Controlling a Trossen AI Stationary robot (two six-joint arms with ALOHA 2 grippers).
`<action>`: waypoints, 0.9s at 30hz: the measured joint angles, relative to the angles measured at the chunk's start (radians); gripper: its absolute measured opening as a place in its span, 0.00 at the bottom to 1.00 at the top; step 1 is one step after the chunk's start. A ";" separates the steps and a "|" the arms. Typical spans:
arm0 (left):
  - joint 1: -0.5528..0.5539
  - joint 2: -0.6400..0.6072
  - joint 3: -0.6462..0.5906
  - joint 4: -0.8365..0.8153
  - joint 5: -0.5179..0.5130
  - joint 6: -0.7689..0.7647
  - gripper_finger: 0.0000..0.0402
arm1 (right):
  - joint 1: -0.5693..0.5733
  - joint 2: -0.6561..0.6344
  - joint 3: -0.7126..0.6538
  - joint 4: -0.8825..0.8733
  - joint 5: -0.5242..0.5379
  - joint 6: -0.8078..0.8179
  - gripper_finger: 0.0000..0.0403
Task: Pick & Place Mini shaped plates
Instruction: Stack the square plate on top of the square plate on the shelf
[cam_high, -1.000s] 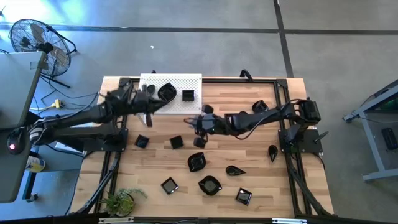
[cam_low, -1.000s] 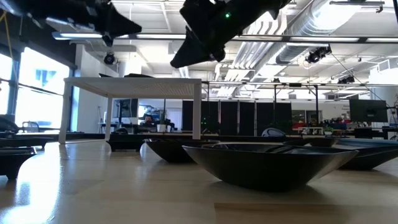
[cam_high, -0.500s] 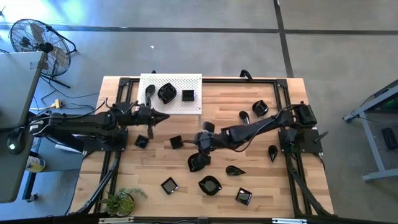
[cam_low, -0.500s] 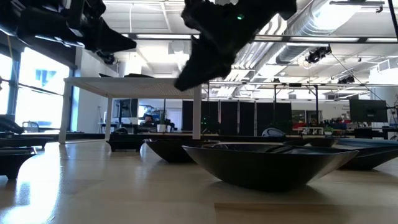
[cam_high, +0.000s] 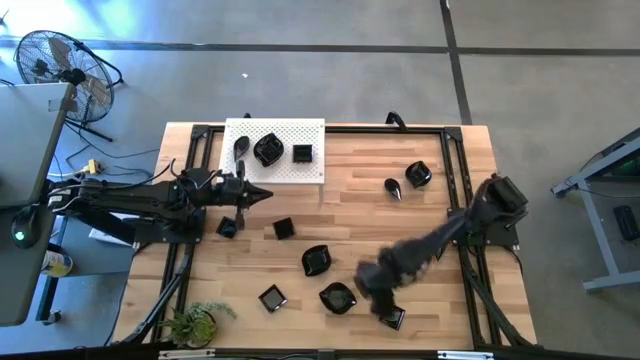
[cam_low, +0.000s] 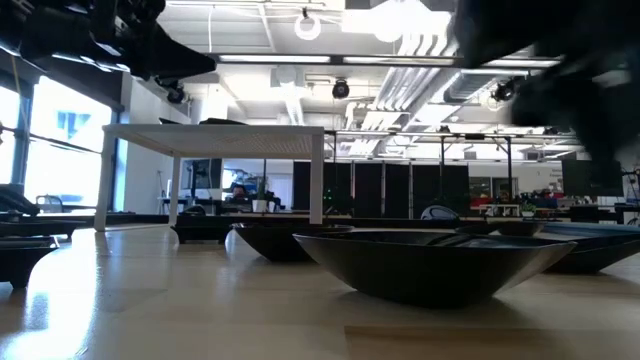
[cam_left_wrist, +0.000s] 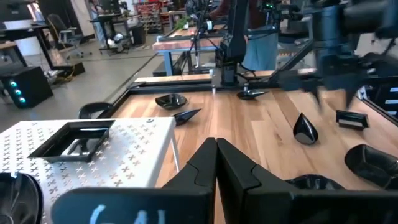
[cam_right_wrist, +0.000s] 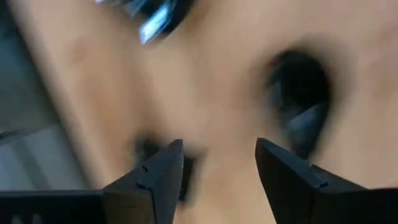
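Three mini shaped plates lie on the white perforated board (cam_high: 290, 165): a teardrop (cam_high: 241, 147), a wavy round one (cam_high: 267, 150) and a square one (cam_high: 302, 153). Several more glossy black plates rest on the wooden table, among them a wavy one (cam_high: 317, 260), a round one (cam_high: 337, 297) and a square one (cam_high: 392, 317). My left gripper (cam_high: 262, 194) is shut, holds nothing and points level just off the board's near edge. My right gripper (cam_high: 372, 290) is blurred, open and points down over the near middle of the table, between the round and square plates, touching nothing I can make out.
A black metal frame (cam_high: 455, 160) runs round the tabletop. A small potted plant (cam_high: 195, 322) stands at the near left corner. Two more plates (cam_high: 418, 174) lie at the far right. Bare wood shows between the board and those plates.
My right gripper has swept from the table's middle, beside the board, toward the near edge and tipped from nearly level to pointing down. My left gripper has drawn back off the board toward the near side, and the teardrop plate now shows on the board.
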 joint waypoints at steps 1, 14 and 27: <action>0.000 0.000 0.000 0.000 0.001 0.000 0.00 | 0.032 0.000 0.000 0.001 -0.024 0.047 0.48; 0.000 0.000 0.000 0.025 0.005 0.000 0.00 | 0.175 0.000 -0.130 0.141 0.054 0.413 0.43; 0.002 0.000 0.000 0.037 0.003 0.012 0.00 | 0.180 -0.001 -0.252 0.307 0.028 0.431 0.19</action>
